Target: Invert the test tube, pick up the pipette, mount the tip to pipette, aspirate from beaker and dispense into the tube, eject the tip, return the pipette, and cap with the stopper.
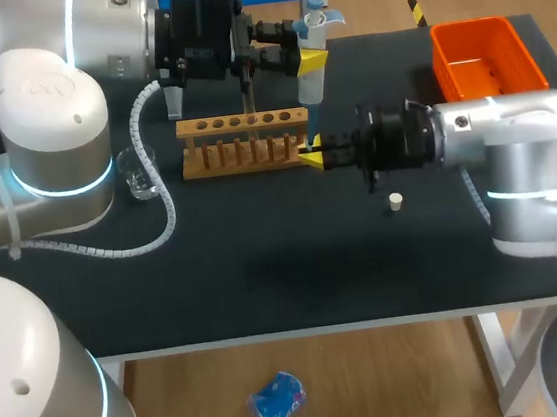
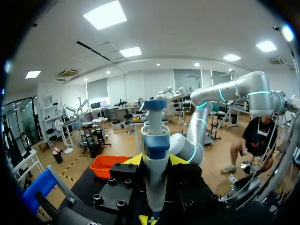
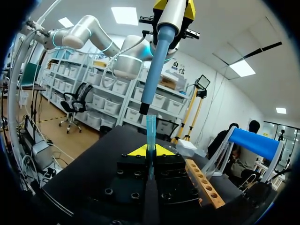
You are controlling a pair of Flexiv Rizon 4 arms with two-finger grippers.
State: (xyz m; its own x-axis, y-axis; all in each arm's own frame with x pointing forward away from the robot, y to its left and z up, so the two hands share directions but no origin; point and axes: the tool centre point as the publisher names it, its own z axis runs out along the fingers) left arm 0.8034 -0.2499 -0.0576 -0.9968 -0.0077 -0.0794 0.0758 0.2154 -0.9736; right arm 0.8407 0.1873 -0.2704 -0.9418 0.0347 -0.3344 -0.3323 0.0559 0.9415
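Pipette of white and blue plastic (image 1: 312,84) is hanging upright over the black table (image 1: 265,270), with the left end effector (image 2: 154,161) clenching its barrel. Just right, the right end effector (image 1: 310,152) is gripping a pale blue translucent tip (image 3: 150,133) upright beneath the shaft, not yet touching it. Both are looking light, stiff and slick. The thin tip is probably wanting a low hold and a straight, gentle push.
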